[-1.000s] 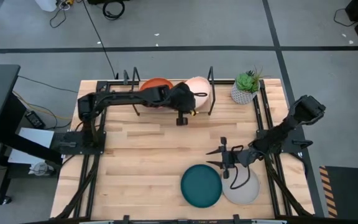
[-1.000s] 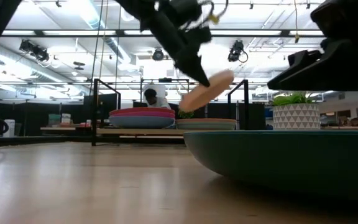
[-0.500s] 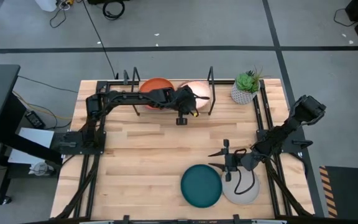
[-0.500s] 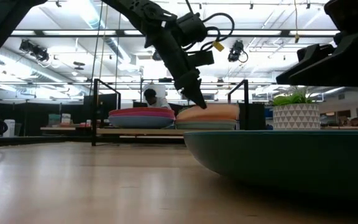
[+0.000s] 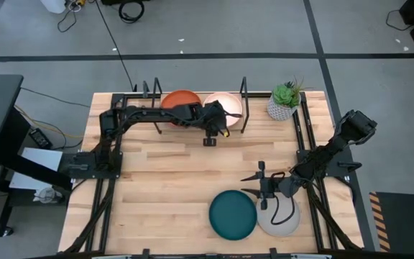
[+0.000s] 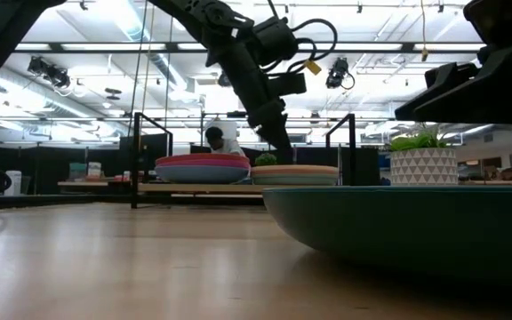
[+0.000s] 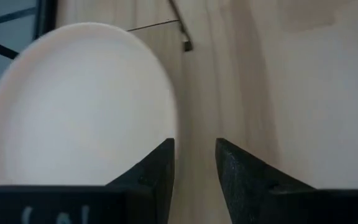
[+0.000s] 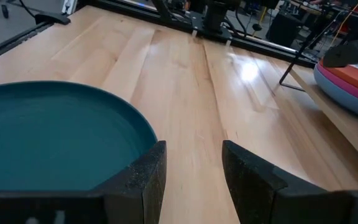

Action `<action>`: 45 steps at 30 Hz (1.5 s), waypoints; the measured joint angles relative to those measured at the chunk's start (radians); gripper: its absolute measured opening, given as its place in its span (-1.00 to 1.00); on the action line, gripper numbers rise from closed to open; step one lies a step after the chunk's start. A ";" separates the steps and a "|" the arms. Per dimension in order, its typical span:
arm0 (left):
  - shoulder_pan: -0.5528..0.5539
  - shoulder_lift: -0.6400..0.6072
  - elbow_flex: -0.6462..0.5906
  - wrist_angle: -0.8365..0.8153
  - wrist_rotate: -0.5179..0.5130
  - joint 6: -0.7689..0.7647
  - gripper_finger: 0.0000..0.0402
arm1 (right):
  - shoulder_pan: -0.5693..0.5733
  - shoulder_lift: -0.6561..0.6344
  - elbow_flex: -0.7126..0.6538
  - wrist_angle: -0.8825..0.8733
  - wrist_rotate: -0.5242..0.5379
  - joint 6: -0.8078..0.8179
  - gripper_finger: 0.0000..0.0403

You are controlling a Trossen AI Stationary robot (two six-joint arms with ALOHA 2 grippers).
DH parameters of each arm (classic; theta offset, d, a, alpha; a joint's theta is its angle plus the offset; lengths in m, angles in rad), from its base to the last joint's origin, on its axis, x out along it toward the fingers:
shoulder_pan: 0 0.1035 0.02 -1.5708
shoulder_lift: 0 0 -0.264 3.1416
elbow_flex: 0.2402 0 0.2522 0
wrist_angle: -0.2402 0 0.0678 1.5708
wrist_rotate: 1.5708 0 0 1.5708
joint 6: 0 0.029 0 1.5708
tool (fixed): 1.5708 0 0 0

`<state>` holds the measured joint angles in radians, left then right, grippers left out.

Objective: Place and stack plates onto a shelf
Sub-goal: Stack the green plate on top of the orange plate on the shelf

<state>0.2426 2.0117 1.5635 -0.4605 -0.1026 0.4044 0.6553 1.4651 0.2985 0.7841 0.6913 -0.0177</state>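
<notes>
The cream plate (image 5: 222, 104) lies flat on top of the right stack (image 6: 296, 174) on the shelf (image 6: 203, 188), also seen in the left wrist view (image 7: 73, 106). My left gripper (image 5: 210, 122) (image 6: 281, 149) (image 7: 194, 165) is open and hovers just above that plate's near rim without touching it. An orange plate (image 5: 180, 98) tops the left stack (image 6: 201, 166). The dark teal plate (image 5: 232, 214) (image 8: 55, 137) and the grey plate (image 5: 279, 219) rest on the table near its near edge. My right gripper (image 5: 262, 188) (image 8: 194, 168) is open above the table, beside the teal plate's rim.
A potted plant (image 5: 284, 101) (image 6: 425, 164) stands at the far right corner, next to the shelf's black upright (image 5: 244, 93). The shelf's other upright (image 5: 146, 91) is to the left. Bare wooden tabletop (image 5: 164, 180) spreads between the shelf and the two near plates.
My left gripper carried the cream plate down. The plate, held tilted above the shelf a second ago, has come down level onto the right stack. The gripper's fingers now stand just above its rim.
</notes>
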 joint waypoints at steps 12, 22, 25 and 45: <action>-0.242 -0.014 0.002 -0.187 0.090 -0.054 -0.39 | 0.000 0.000 0.000 -0.042 0.039 0.000 -0.20; -0.498 -0.015 0.002 -0.265 0.089 -0.037 -0.39 | -0.014 0.000 0.000 -0.045 0.052 -0.017 -0.20; -0.557 -0.015 0.002 -0.262 0.084 0.008 -0.39 | -0.024 0.000 0.000 -0.045 0.052 -0.027 -0.20; -0.736 0.093 0.000 -0.062 -0.079 0.218 -0.39 | -0.051 0.000 0.000 -0.030 0.049 -0.083 -0.20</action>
<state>-0.4929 2.1045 1.5635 -0.5227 -0.1814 0.6222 0.6044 1.4653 0.2985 0.7544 0.7400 -0.1005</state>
